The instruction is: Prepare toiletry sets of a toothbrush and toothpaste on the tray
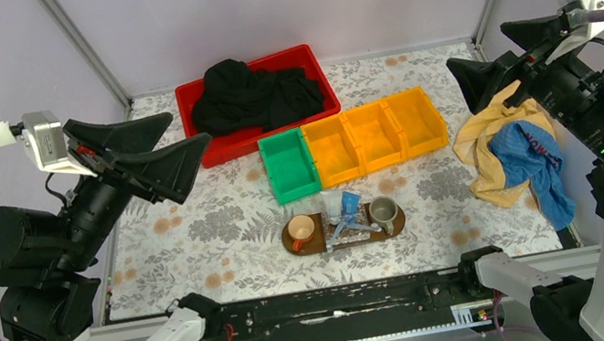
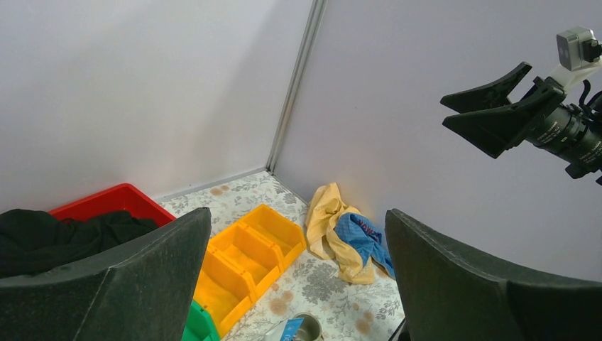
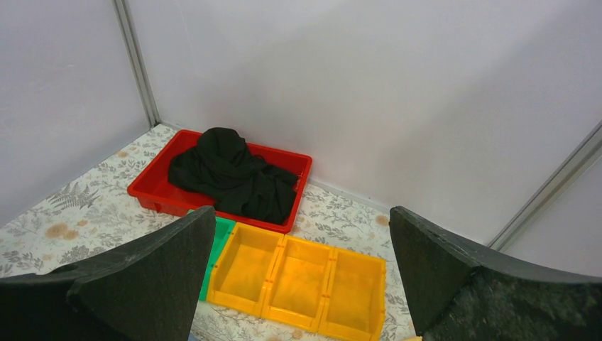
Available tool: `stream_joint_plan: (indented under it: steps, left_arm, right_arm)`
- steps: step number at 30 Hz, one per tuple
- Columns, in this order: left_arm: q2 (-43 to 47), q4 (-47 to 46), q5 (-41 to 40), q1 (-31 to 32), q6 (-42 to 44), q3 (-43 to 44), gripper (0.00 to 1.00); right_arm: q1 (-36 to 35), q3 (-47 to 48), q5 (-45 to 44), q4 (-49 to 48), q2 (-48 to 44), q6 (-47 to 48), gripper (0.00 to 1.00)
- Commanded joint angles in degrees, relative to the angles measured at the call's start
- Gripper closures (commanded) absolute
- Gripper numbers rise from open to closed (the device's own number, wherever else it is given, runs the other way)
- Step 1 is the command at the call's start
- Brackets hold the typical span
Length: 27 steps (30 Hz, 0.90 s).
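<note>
Overhead view of a floral-patterned counter (image 1: 198, 234) w/ two robot arms at its near edge.

Nearest, centre front, is the dark oval tray (image 1: 322, 245). An orange cup (image 1: 300, 231) stands at its left end and a grey mug (image 1: 382, 210) at its right. Crowded between them is the toothpaste: a blue tube (image 1: 348, 204) and a silvery tube (image 1: 332, 203), both poking past the tray's far rim. Thin pale lines beside them look like the toothbrush pair (image 1: 357, 232) (too small to tell how they lie).

Just beyond sit a green bin (image 1: 288, 165) and yellow bins (image 1: 375, 132) in a row. Yellow and blue cloths (image 1: 514, 155) are heaped at right. Far back is a red crate (image 1: 221, 151) w/ black cloth (image 1: 253, 93).

The left gripper (image 1: 189, 126) and right gripper (image 1: 475, 45) hang high at either side, jaws spread fully, nothing in either.

Likely risks:
- The items are packed tight, so a wide-open gripper coming down could clip the cup or mug and tip it.
- It could also nudge an overhanging tube off the rim.
- The brushes are slim and prob. flat, so a pinch may slip or drag one along.
- Both arms reaching for the centre together could collide.
- The tray is near the front edge, so a push could slide it off.
</note>
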State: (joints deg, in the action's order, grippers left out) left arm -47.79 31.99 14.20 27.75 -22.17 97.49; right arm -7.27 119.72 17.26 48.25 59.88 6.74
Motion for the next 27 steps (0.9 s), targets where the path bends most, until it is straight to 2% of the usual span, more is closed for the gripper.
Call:
stream_joint_plan:
  steps: [1,27]
  left_arm:
    - [0.6,-1.1,1.0,-0.2,-0.5,-0.1,0.00]
    - [0.5,-1.6,2.2,-0.2,-1.0,-0.8,0.00]
  right_arm:
    - [0.5,0.2,1.0,-0.7,-0.5,-0.9,0.01]
    - [1.1,-0.3,1.8,-0.9,-1.1,-1.1,0.01]
